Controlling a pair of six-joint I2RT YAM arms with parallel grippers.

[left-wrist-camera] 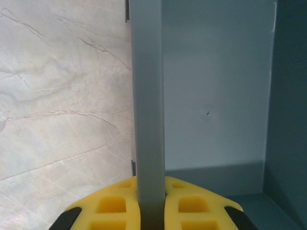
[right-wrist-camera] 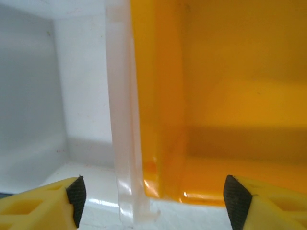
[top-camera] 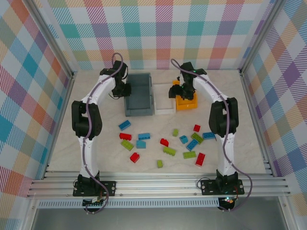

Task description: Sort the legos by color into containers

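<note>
The dark grey-blue bin point(top-camera: 139, 93) stands at the back, with the white bin point(top-camera: 163, 99) and the orange-yellow bin point(top-camera: 188, 104) to its right. My left gripper point(left-wrist-camera: 151, 208) is shut on the grey-blue bin's left wall point(left-wrist-camera: 147, 96); from above the left gripper point(top-camera: 122, 90) sits at that wall. My right gripper point(right-wrist-camera: 153, 206) is open, its fingers straddling the touching walls of the white bin point(right-wrist-camera: 81, 72) and the orange-yellow bin point(right-wrist-camera: 230, 72). Several blue, lime green and red legos point(top-camera: 169, 151) lie scattered on the table in front of the bins.
Loose legos spread from a blue one point(top-camera: 124, 125) on the left to a blue one point(top-camera: 200, 159) on the right. Metal frame posts and checkered walls enclose the table; a rail point(top-camera: 158, 179) runs along the near edge by the arm bases.
</note>
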